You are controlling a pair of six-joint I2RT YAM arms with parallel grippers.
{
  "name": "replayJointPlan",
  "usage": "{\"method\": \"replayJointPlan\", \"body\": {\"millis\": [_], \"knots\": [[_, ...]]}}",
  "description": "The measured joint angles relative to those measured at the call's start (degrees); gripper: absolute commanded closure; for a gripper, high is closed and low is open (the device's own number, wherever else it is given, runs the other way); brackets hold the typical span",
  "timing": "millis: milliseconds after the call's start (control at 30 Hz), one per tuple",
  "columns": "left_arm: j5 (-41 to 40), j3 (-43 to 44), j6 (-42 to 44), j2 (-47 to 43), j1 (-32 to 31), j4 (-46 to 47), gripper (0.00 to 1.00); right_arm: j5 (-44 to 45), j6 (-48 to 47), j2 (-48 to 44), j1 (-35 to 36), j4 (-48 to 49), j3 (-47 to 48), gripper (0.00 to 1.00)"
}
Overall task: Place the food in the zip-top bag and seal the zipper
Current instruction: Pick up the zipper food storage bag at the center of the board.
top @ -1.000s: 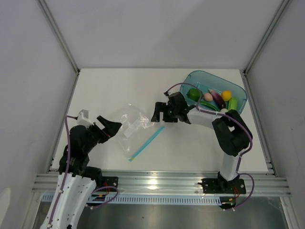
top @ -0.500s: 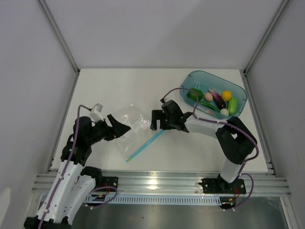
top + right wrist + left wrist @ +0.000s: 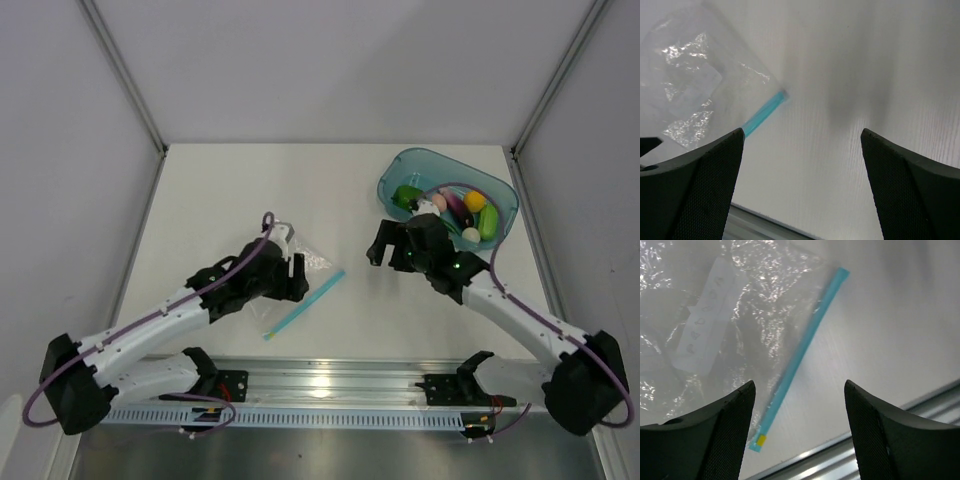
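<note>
The clear zip-top bag (image 3: 312, 258) lies flat on the table, empty, with its light-blue zipper (image 3: 305, 303) along the right edge. My left gripper (image 3: 299, 279) hovers over the bag, open and empty. In the left wrist view the bag (image 3: 755, 305), its white patch (image 3: 704, 329) and the zipper (image 3: 805, 347) lie ahead of the gripper (image 3: 799, 432). My right gripper (image 3: 379, 249) is open and empty, right of the bag, over bare table. The right wrist view shows the bag (image 3: 690, 85) and the zipper's end (image 3: 762, 112) at upper left. The food (image 3: 455, 207) is in the teal tub.
The teal oval tub (image 3: 500, 190) stands at the back right, holding a green pepper (image 3: 407, 196), a pink egg (image 3: 439, 203), a purple eggplant (image 3: 457, 211), a yellow fruit (image 3: 475, 201) and a long green vegetable (image 3: 488, 221). A metal rail (image 3: 330, 380) runs along the near edge.
My left arm has reached forward and right until its gripper is over the bag. My right gripper has pulled back to the right, away from the bag's zipper edge.
</note>
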Motion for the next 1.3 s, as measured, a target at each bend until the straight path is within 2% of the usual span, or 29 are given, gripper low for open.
{"method": "replayJointPlan", "body": {"millis": [167,267,533,800,1067,1167,1233,1267,1300], "knots": [[-11.3,1.42,0.59,12.13,-5.2,-0.55,0.29,-5.55,1.09,-10.38,-4.79,-2.97,-2.84,0.01],[-14.88,3.08,1.22,19.52,-8.07,-0.42,0.32,-8.63,1.51,-14.88,-5.68,-5.51,-4.0,0.01],[-16.83,4.76,1.66,27.36,-10.1,1.18,0.43,-11.23,1.9,-24.46,-5.9,-11.39,-6.47,0.01],[-17.18,5.86,1.81,31.61,-10.23,2.82,0.45,-11.96,1.9,-26.43,-5.92,-12.22,-7.87,0.01],[-17.75,6.1,2.03,35.04,-10.45,3.02,0.62,-13.03,2.21,-25.88,-5.92,-12.02,-9.57,0.01],[-18.32,7.32,2.03,36.52,-10.47,3.04,0.78,-13.27,2.58,-25.62,-5.92,-11.87,-10.21,0.01],[-18.38,7.85,1.9,37.13,-10.49,3.26,0.95,-13.46,2.8,-25.09,-5.92,-11.69,-10.43,0.01],[-18.43,7.91,2.08,37.18,-10.49,3.23,0.99,-13.53,2.91,-24.59,-5.92,-11.5,-10.6,0.01],[-18.43,7.91,2.03,37.16,-10.49,3.13,0.99,-13.6,2.95,-23.96,-5.92,-11.32,-10.75,0.01]]}}
